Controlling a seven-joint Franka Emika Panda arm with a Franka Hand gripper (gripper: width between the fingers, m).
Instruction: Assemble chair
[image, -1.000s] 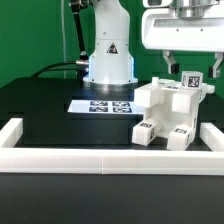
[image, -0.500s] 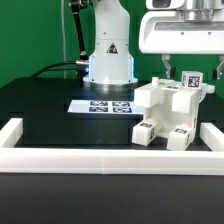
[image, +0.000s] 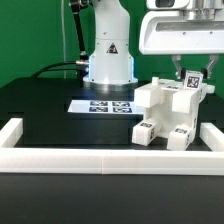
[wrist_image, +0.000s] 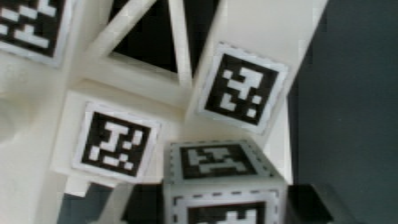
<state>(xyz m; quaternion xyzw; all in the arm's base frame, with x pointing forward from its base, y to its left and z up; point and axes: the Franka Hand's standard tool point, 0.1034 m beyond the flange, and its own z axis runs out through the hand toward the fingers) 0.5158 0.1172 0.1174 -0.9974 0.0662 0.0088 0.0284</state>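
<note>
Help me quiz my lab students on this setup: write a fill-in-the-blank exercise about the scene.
1. The chair stands toward the exterior view's ____ side.
2. The gripper is positioned ____ the chair, not beside it.
3. The table under the marker board is coloured ____.
4. The low border rail along the table's near edge is coloured ____.

Missing words: right; above; black; white.

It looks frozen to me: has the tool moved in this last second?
Yes: against the chair, the tool turned in place.
</note>
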